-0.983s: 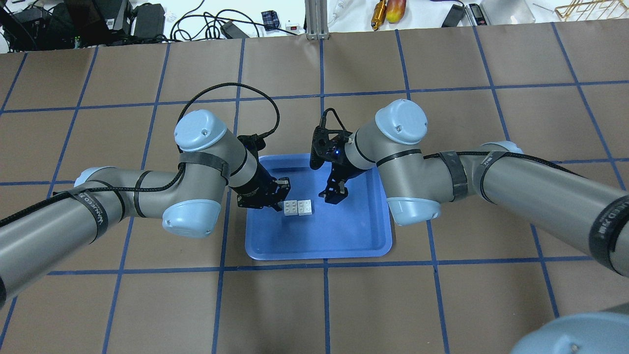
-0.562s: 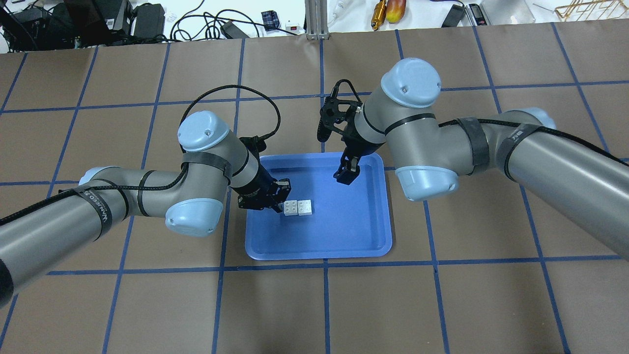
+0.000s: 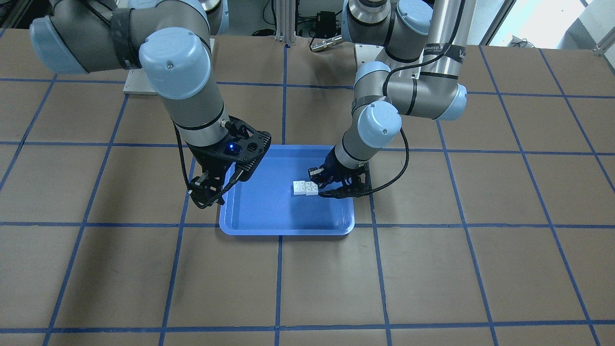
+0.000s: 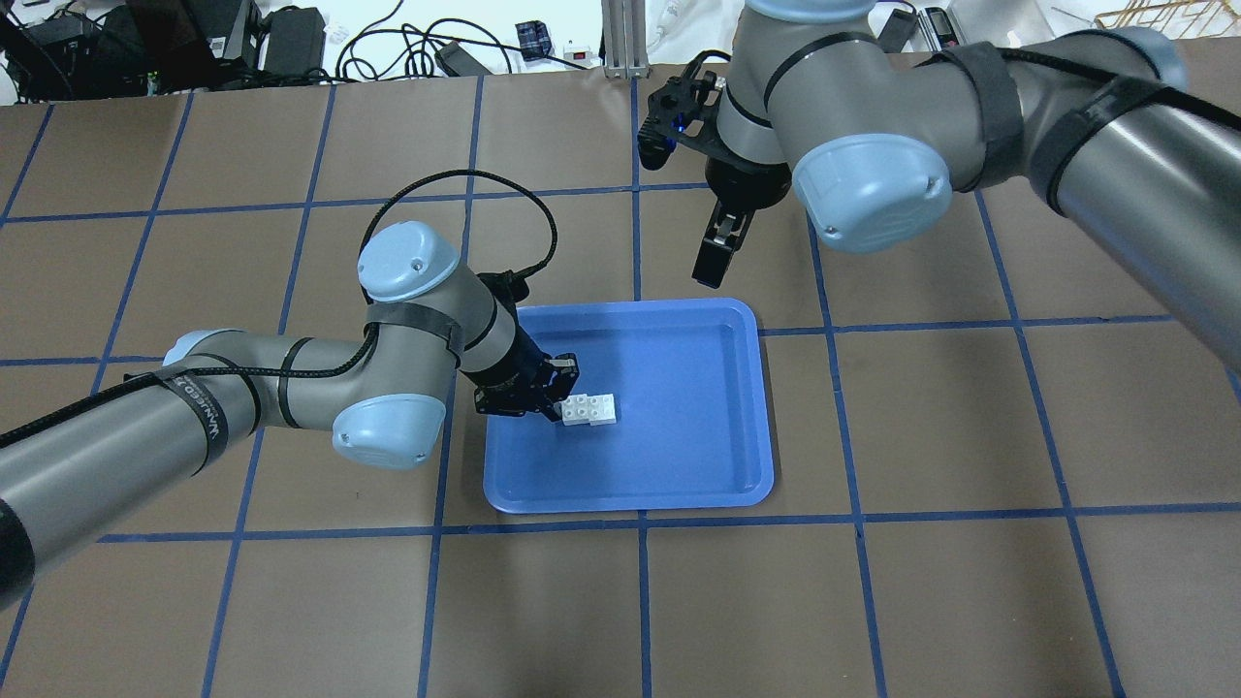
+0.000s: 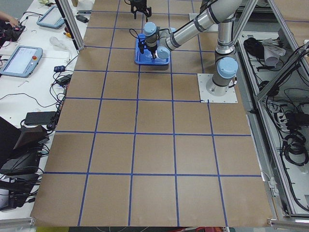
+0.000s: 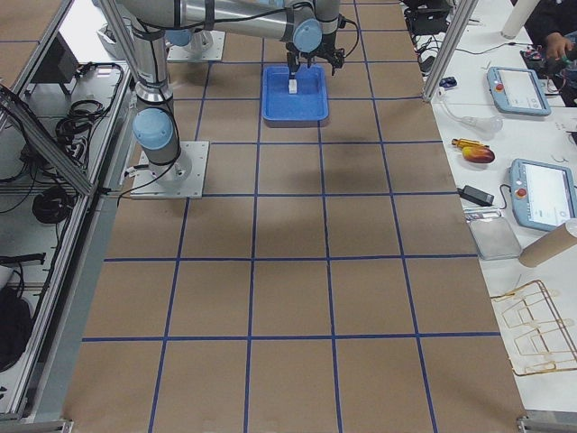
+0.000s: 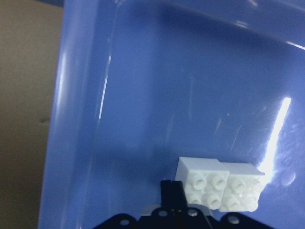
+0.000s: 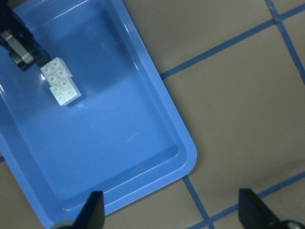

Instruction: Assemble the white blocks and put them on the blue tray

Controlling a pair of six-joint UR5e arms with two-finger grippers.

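Observation:
The two white blocks [image 4: 589, 411] are joined into a short bar inside the blue tray [image 4: 679, 465], left of its middle. My left gripper [image 4: 555, 388] is shut against the bar's left end, and the bar is slightly tilted. The left wrist view shows the bar [image 7: 221, 188] against one finger [image 7: 172, 195]. In the front view the bar [image 3: 305, 188] lies by the left gripper [image 3: 319, 183]. My right gripper [image 4: 713, 264] is open and empty, raised beyond the tray's far rim. Its wrist view looks down on the tray [image 8: 143, 143] and the bar [image 8: 59, 83].
The tray sits on a brown table with blue tape grid lines. Cables and power bricks [image 4: 291, 39], an aluminium post [image 4: 620, 39] and small tools lie beyond the far edge. My right arm's elbow [image 4: 873, 194] hangs above the table right of the tray.
My right gripper has pulled out of the tray, up and toward the far side. My left gripper stays at the bar, which has tipped slightly.

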